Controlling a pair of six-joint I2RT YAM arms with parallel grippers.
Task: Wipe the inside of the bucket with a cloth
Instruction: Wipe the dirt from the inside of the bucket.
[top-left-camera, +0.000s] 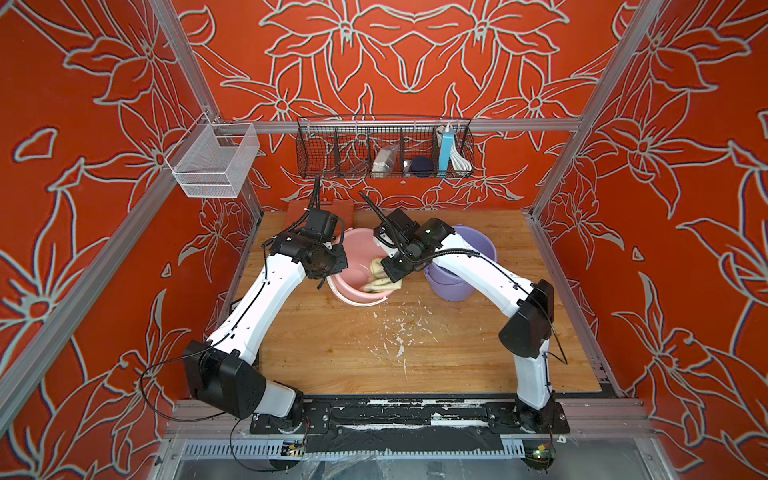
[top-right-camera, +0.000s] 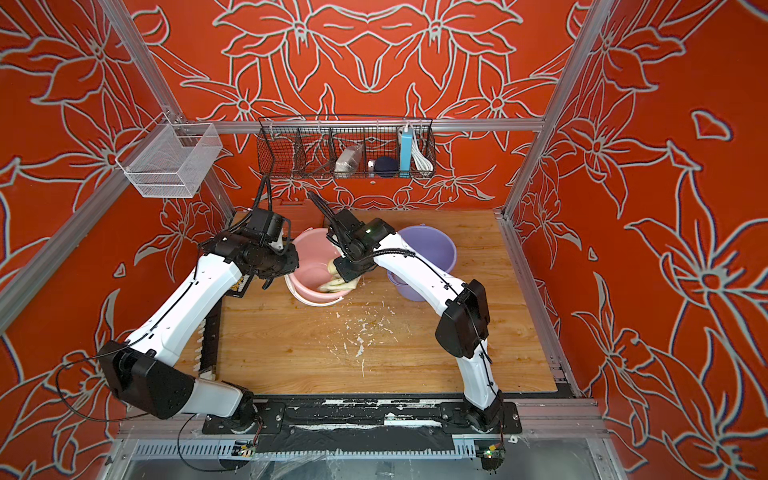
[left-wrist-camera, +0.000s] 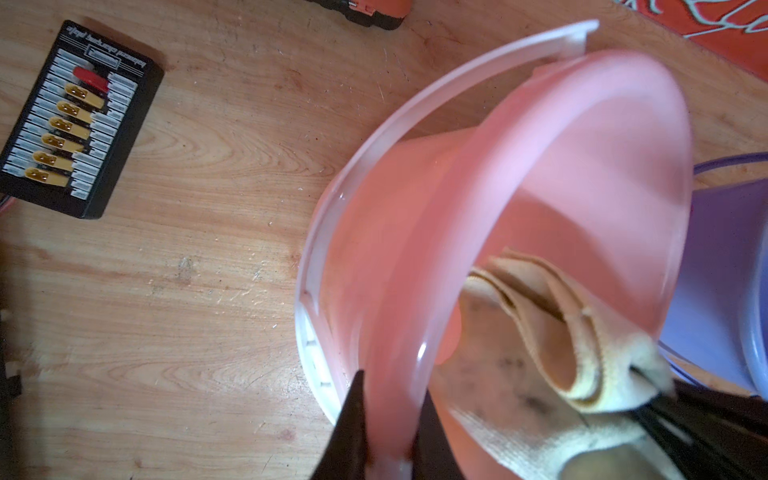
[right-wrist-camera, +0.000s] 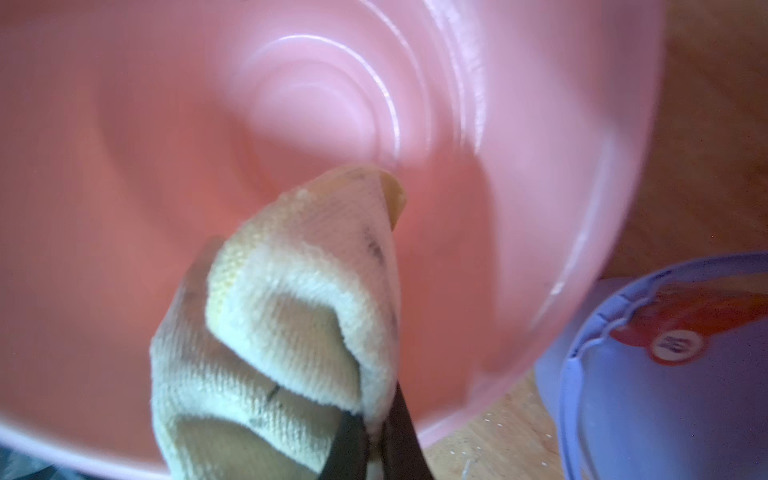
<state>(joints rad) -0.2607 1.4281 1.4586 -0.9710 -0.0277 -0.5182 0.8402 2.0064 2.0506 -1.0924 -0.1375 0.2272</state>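
wooden table (top-left-camera: 332, 353), pink bucket (top-left-camera: 353, 253) mouth up, cloth (top-left-camera: 380, 284) bunched inside

The wooden desk (top-left-camera: 457, 353) carries a tilted pink bucket (top-left-camera: 357, 251) at 11 o'clock and a purple bucket (top-left-camera: 453, 282) just beside it at 1 o'clock. A black connector board (left-wrist-camera: 79, 120) lies at 9 o'clock. White flecks (top-left-camera: 399, 336) scatter near the centre.

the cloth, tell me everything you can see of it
The cloth is a soft, pale yellowish-beige rag with a ribbed weave, fuzzy hemmed edges and dark smudges. It is bunched into folds. The shut right gripper pinches one fold, and the cloth reaches into the pink bucket, with its lower folds lying at the bucket's near rim.
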